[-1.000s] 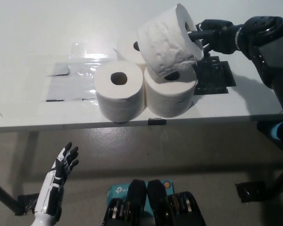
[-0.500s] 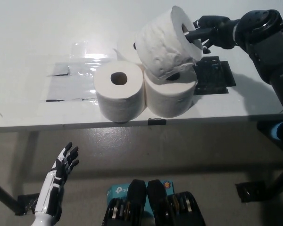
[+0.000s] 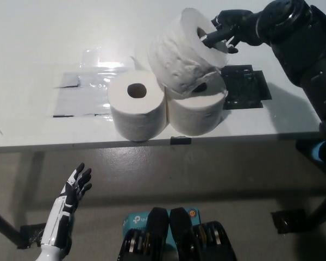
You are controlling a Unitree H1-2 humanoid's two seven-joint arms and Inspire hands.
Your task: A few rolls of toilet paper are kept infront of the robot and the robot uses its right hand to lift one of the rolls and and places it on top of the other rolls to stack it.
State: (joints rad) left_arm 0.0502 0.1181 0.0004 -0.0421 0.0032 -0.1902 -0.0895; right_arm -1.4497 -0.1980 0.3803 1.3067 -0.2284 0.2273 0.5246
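Observation:
My black right hand [image 3: 228, 30] is shut on a toilet paper roll [image 3: 183, 51], with fingers in its core. That roll is tilted and hangs over the others, low enough to overlap them in the view. Two rolls stand upright near the table's front edge: the left roll [image 3: 137, 104] and the right roll [image 3: 196, 112]. A sliver of a further roll [image 3: 141, 58] shows behind them, mostly hidden. My white left hand [image 3: 68, 209] rests open below the table at the lower left.
The white table [image 3: 43, 49] has a clear plastic sheet [image 3: 84, 89] left of the rolls and a black mat [image 3: 244, 87] on their right. The front edge [image 3: 70, 145] runs just below the standing rolls. A teal box [image 3: 138, 220] lies on the floor.
The right hand has carried the held roll to the left, further over the standing rolls. The left hand has not moved.

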